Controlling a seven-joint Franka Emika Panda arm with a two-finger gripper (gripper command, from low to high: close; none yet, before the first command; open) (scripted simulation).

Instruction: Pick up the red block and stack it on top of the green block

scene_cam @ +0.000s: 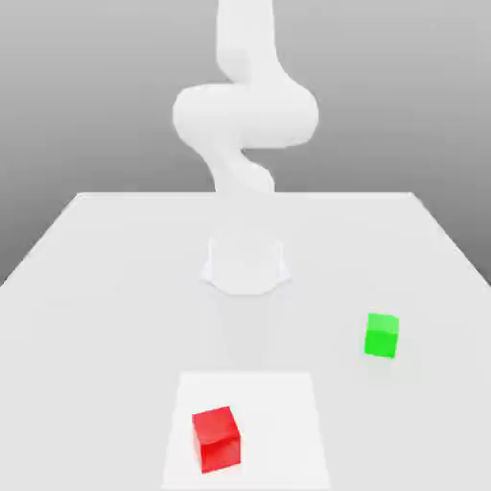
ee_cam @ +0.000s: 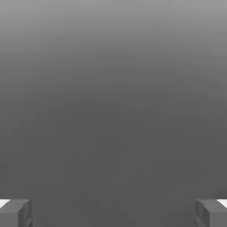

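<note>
A plain white table [scene_cam: 115,278] stands before a featureless grey backdrop, with a lighter square patch [scene_cam: 278,422] at its near edge. No brand, label or writing is legible anywhere. The white arm [scene_cam: 245,115] rises from its base at the table's middle. In the hand view the claw [ee_cam: 113,213] is released, its two grey fingertips [ee_cam: 15,213] spread wide with nothing between them, facing blank grey. The red block [scene_cam: 216,438] rests on the patch; the green block [scene_cam: 382,336] sits apart, toward the exterior view's right. Neither is near the claw's fingertips.
</note>
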